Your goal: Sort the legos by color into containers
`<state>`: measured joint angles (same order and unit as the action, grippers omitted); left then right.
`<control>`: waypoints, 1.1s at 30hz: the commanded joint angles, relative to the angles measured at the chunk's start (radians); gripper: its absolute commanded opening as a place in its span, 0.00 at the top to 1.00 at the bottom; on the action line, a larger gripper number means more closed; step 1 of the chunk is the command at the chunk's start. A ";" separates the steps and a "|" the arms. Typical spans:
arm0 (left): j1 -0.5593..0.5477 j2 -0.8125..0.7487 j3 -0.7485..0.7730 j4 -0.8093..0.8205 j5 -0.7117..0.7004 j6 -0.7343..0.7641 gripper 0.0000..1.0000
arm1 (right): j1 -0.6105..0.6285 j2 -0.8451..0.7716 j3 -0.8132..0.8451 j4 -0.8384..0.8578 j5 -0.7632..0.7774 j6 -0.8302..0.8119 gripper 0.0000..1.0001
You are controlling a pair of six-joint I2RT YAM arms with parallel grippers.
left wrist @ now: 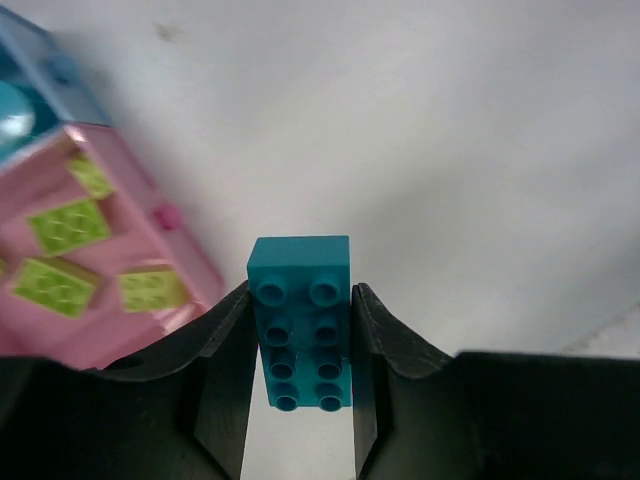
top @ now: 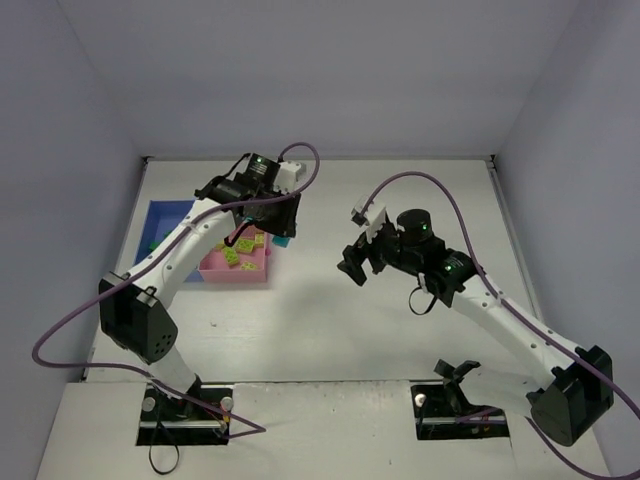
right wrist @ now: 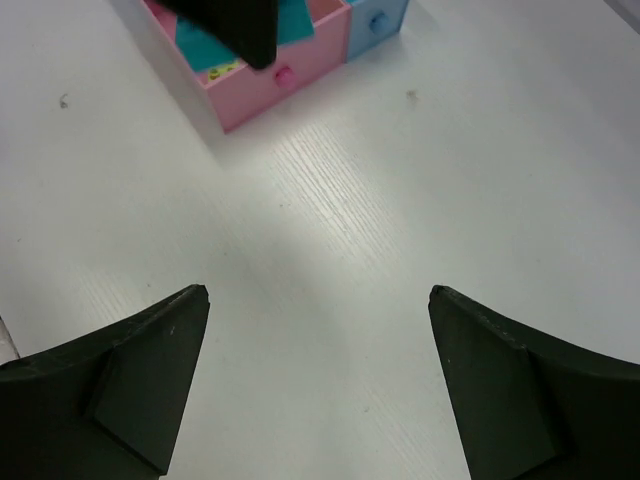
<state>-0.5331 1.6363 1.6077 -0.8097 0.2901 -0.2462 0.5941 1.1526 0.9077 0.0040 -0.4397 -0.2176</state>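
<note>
Left gripper jaws clench a teal brick beside the pink tray, toward the counter's far-left corner; right gripper jaws released, empty.

Robotics lab cell: white table boxed by grey walls; left arm, right arm bolted.

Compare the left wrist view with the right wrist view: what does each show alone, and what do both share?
Left wrist only: the teal brick's studs, toward the camera. Right wrist only: the right gripper, open and empty above the table. Both: the left gripper shut on the teal brick, the pink tray with its knob, the light-blue tray joined to it, and the white table.
</note>
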 commanded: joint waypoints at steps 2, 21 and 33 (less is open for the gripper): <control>0.082 0.017 0.066 0.071 -0.193 0.342 0.98 | -0.008 -0.077 -0.039 0.042 0.102 0.066 0.12; 0.257 0.344 0.244 0.193 -0.335 0.932 0.89 | -0.008 -0.102 -0.061 0.019 -0.001 0.156 0.11; 0.265 0.361 0.232 0.167 -0.290 0.923 0.52 | -0.008 -0.050 -0.040 0.005 0.015 0.147 0.10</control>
<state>-0.2745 2.0529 1.8065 -0.6537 -0.0204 0.6704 0.5896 1.0958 0.8326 -0.0280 -0.4187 -0.0746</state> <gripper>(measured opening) 0.461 0.894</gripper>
